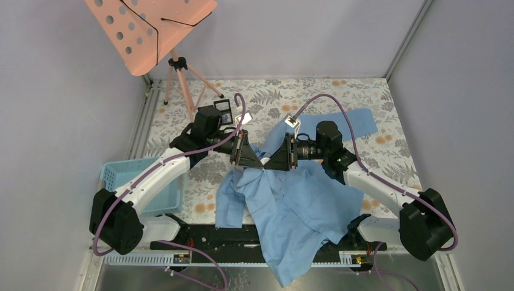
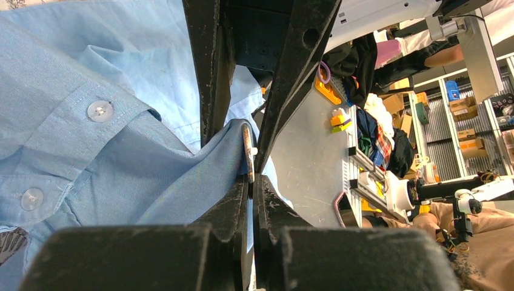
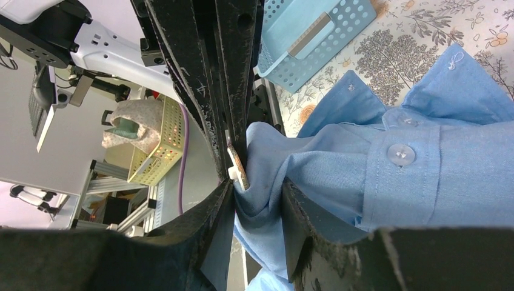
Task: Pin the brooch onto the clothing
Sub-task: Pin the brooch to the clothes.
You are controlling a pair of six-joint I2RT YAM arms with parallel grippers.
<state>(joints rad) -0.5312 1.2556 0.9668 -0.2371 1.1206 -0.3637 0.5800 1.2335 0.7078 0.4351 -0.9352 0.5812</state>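
**Left end effector [image 2: 251, 182] and right end effector [image 3: 257, 185] meet at a raised fold of shirt [image 1: 297, 206]**

Left end effector is clenched on the thin lower edge of the brooch [image 2: 247, 148], a small metallic piece with a white clasp that touches the cloth. Right end effector grasps a bunched fold of the shirt between its fingers. The shirt is light blue, thin and woven, with pale buttons [image 2: 100, 111]. It lies crumpled on the floral bench [image 1: 363, 97] at lower centre of the overhead frame.
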